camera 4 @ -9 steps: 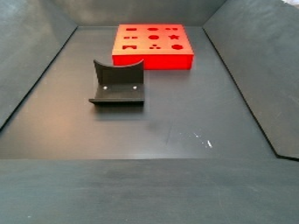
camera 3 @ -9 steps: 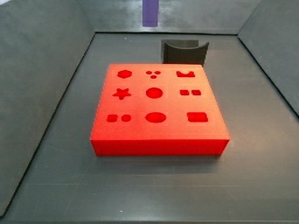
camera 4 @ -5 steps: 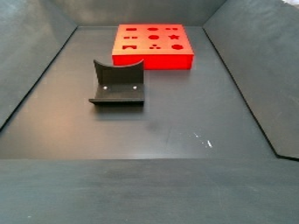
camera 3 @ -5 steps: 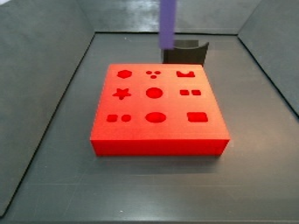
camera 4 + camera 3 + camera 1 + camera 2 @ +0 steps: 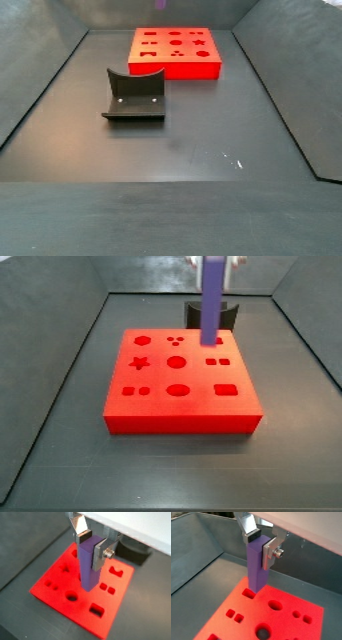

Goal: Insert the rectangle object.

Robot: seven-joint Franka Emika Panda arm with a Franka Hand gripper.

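While end effector (image 5: 90,543) clamps upright rectangle object (image 5: 89,564) above red block (image 5: 181,381), dark curved holder (image 5: 135,96) sits apart.

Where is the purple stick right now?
The rectangle object hangs upright, clamped in the gripper, above the red block, in both wrist views.

no text, label, brand or number can be read on anything; the hand (image 5: 89,541) above the red block (image 5: 77,597) carries no marking either
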